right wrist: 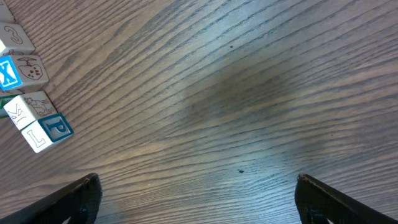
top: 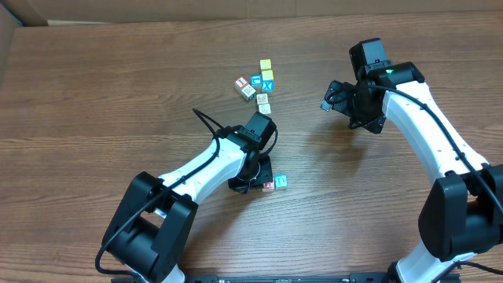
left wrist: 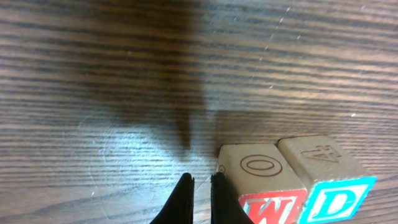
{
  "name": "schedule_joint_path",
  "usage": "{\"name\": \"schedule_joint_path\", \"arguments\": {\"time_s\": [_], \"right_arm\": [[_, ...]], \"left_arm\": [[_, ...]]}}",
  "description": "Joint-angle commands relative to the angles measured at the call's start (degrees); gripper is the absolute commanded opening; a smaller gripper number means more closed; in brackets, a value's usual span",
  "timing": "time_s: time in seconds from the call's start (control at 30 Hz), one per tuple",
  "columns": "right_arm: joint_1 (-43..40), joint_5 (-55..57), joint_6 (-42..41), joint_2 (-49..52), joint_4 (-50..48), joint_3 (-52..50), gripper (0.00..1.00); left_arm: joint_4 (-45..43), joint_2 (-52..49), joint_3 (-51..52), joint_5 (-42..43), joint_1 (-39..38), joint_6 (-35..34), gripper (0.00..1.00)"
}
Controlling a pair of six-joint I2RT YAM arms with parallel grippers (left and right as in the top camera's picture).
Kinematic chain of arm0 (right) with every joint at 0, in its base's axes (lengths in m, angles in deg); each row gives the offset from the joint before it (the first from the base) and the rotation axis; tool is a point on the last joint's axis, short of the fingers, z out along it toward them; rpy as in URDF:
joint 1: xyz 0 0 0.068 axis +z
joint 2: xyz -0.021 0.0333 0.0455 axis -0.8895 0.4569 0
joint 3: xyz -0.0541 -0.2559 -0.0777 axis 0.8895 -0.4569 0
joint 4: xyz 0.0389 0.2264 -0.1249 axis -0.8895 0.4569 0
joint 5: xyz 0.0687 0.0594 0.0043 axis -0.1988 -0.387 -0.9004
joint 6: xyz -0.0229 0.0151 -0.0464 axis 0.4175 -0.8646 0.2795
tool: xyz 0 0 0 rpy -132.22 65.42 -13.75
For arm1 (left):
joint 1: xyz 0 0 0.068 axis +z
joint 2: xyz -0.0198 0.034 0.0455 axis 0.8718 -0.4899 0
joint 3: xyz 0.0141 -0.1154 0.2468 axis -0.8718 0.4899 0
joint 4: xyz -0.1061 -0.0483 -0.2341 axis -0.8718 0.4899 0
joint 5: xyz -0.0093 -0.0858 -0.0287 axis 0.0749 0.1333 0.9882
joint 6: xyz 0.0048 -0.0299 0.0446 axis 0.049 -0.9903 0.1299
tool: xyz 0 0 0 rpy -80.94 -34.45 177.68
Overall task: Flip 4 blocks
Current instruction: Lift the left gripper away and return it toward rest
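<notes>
Sitting just beside red W block (left wrist: pixel 273 210), left gripper (left wrist: pixel 200 198) pinched together, blue D block (left wrist: pixel 336 202) touching it, right gripper (right wrist: pixel 196 193) spread wide over table (right wrist: pixel 249 93).

One block (left wrist: pixel 261 168) reads O and W, its neighbour (left wrist: pixel 318 160) 4 and D.

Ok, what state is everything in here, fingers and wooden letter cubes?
Left fingers: shut, empty, down near the table.
Right fingers: wide open, empty, over the table.
Wooden cube with red W face: resting flat, W up, left fingers beside it.
Wooden cube with blue D face: resting flat, D up, against the W cube.
Cluster of other small letter cubes: resting on the table, nothing touching them.
</notes>
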Motion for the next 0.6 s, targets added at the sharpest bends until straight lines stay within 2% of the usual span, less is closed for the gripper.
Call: {"name": "schedule_joint_path", "arguments": {"time_s": [0.0,0.57], "right_arm": [[-0.2,0.1,0.2,-0.2,-0.1,0.5,1.00],[-0.2,0.1,0.2,-0.2,-0.1,0.5,1.00]], "left_arm": [[-0.4,-0.1,0.5,0.8,-0.2,-0.7,0.04],[0.6,0.3,-1.0,-2.9,1.6,-1.0,0.04]]}}
